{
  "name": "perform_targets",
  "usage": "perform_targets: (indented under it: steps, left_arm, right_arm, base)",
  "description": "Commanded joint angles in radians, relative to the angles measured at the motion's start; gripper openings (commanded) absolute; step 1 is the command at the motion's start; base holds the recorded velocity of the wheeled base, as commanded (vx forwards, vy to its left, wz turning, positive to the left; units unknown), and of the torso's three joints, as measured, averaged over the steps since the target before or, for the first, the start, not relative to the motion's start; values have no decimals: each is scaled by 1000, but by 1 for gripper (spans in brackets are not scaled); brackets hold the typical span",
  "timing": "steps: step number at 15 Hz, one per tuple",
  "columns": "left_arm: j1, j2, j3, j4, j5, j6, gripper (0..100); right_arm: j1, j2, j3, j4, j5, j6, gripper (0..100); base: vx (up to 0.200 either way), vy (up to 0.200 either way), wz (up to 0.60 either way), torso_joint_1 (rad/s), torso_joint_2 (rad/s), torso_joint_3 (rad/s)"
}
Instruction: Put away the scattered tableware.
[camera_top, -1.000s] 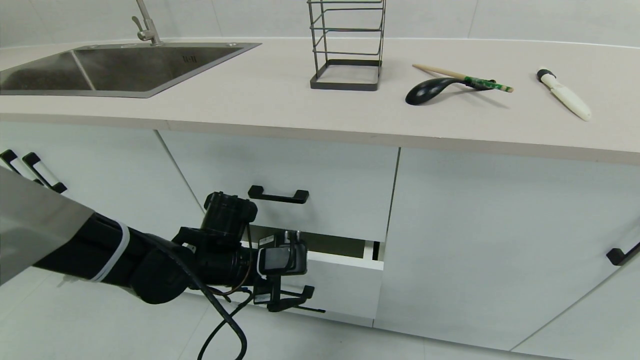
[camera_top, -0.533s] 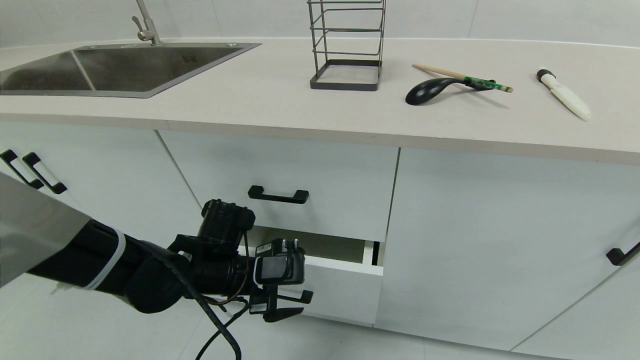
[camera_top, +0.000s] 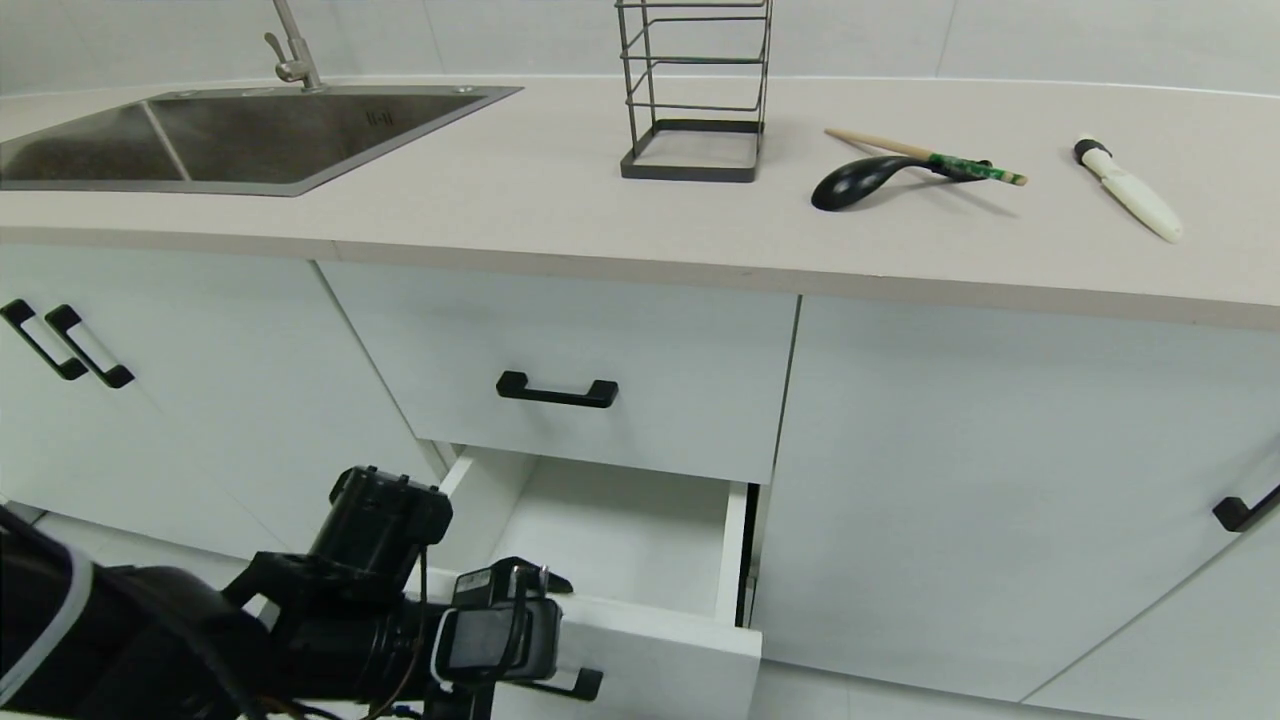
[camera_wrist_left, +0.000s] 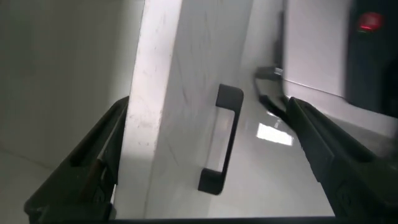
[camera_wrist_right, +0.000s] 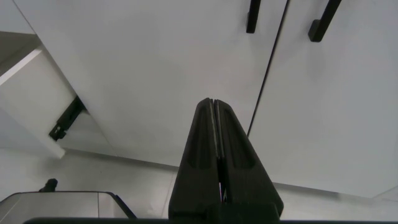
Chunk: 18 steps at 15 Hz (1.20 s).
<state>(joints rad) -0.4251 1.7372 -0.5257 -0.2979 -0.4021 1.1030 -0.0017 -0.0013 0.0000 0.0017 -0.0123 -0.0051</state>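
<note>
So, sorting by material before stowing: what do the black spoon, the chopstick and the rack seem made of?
Black spoon: glossy, likely plastic or lacquer, judging by its sheen. Chopstick: pale matte wood or bamboo, green painted end. Rack: thin dark wire, probably coated metal.

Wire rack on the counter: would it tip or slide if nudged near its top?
Probably tips: the rack stands tall over a small base. Likely light, being thin open wire with nothing visible in it, so a low push would probably slide it along the smooth counter. It looks stiff.
</note>
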Motion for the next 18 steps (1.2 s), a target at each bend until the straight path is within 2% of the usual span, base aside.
perform_targets:
  steps: [1,6,9,10,13,15,16,18]
  left_arm:
    - [-24,-120,55,-7,0,-20,100]
    - [-27,-143,109,-7,-1,-20,100]
    - [-27,-242,196,-6,-7,-23,100]
    - [-27,-283,211,-6,-9,-38,100]
    - [-29,-403,217,-7,-29,-183,100]
    - [-29,-484,217,-9,-35,-318,100]
    - [-27,-510,217,-12,-35,-370,100]
    - [-26,-559,219,-9,-37,-454,100]
  right_arm:
    - [0,1,0,0,0,-1,0]
    - [0,1,0,0,0,1,0]
    - [0,1,0,0,0,1,0]
    - [0,1,0,0,0,1,0]
    - [0,1,0,0,0,-1,0]
    - [0,1,0,0,0,1,0]
    - [0,1,0,0,0,1,0]
    - [0,1,0,0,0,1,0]
  base:
    - [0,0,0,0,0,0]
    - [0,0,0,0,0,0]
    - [0,0,0,0,0,0]
    - [0,0,0,0,0,0]
    - [0,0,0,0,0,0]
    - [0,0,0,0,0,0]
    - [0,0,0,0,0,0]
    - [0,0,0,0,0,0]
